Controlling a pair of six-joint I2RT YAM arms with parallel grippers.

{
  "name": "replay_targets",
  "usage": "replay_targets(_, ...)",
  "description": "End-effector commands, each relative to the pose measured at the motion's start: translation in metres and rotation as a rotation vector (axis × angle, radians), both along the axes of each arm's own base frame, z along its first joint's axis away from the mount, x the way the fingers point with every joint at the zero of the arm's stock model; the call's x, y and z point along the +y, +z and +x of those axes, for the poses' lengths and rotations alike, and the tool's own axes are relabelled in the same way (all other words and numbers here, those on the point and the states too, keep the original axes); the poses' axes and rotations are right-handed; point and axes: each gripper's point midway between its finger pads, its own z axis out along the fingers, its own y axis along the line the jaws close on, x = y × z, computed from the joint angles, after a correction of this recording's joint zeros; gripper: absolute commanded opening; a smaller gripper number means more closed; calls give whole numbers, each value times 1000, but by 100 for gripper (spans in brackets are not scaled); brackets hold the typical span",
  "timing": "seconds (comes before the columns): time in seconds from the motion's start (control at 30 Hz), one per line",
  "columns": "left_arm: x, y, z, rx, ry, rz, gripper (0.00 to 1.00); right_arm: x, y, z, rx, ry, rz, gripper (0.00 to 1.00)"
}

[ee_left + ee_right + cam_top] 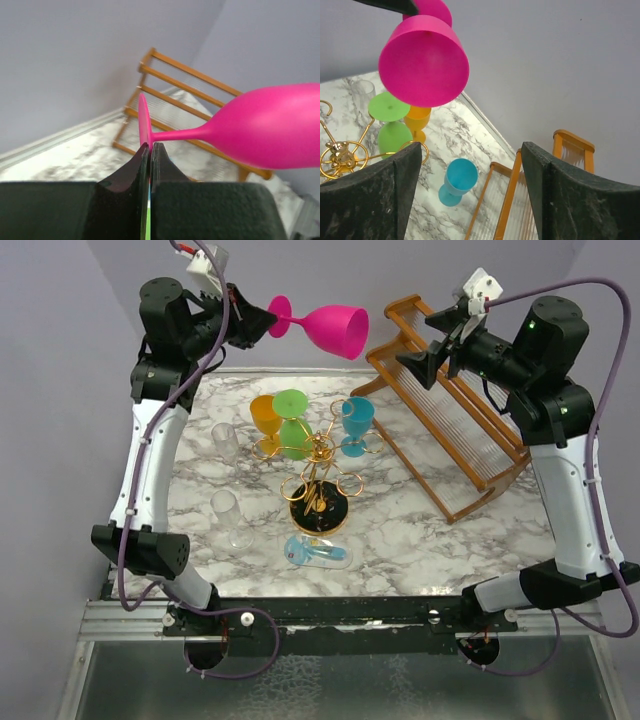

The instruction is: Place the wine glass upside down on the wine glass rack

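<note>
The marble table (420, 530) fills the middle of the overhead view, and the brown wooden slatted rack (450, 430) lies slanted across its upper right. Above the table's far edge, at the upper left of that view, the left gripper (255, 325) has its fingers (131, 172) pressed together on the rim of the round foot of the pink wine glass (335, 330). The glass is held in the air on its side, stem level, with its bowl pointing toward the right of the frame and its open mouth facing the right arm. It is well apart from the wine glass rack (319, 510), the small gold wire tree on a round black base standing at the centre of the table. The right gripper (470, 150) is at the upper right of the overhead view, just beyond the bowl's mouth, its jaws spread wide with nothing between them. Behind the gold stand sit three coloured glasses. The green glass (292, 425) is foot uppermost among the ring arms, the orange glass (266, 420) is upright to its left, and the blue glass (355, 420) is upright to its right. Two clear tumblers (226, 440) stand along the table's left side. A pale blue item (318, 552) lies flat just below the black base, too blurred to identify.
</note>
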Motion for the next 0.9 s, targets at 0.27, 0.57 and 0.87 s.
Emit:
replay_targets(0.27,105,83,-32,-436,502,498,0,-21,-9,-7,-23,-86,-72,90)
replay_targets(0.57,100,99,-24,-521,601,612,0,-32,-11,-8,-24,-150,-70,93)
replay_targets(0.87,34,97,-15,-622,534,746,0,-87,-19,21,-18,-470,-51,93)
